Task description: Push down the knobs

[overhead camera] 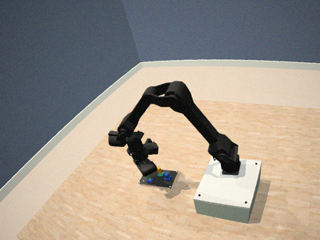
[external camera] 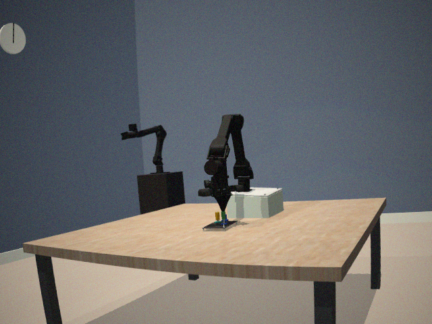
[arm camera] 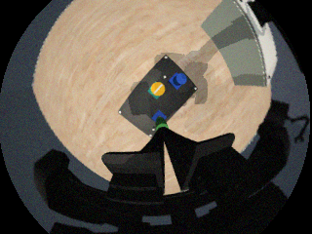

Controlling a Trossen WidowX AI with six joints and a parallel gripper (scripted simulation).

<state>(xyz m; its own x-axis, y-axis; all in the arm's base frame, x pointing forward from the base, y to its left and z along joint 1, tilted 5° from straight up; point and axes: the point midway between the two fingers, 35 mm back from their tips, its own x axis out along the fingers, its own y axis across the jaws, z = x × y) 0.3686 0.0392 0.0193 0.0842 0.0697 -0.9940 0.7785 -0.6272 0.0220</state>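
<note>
Noted, top view: black rectangular board (overhead camera: 157, 183) (external camera: 213, 225) (arm camera: 141, 109), level on short legs on the table. Found at left, upright and partly hidden, a green knob (overhead camera: 148, 176) (external camera: 223, 214) (arm camera: 162, 126) over a blue potentiometer (overhead camera: 150, 180) (arm camera: 159, 116). Logged toward the far side, between the others, a tall orange knob (overhead camera: 159, 170) (external camera: 217, 215) (arm camera: 157, 89), upright over a teal potentiometer (overhead camera: 160, 174) (external camera: 217, 222) (arm camera: 150, 93). Recorded at right a low blue knob (overhead camera: 167, 174) (arm camera: 180, 78). Could not tell seating.
</note>
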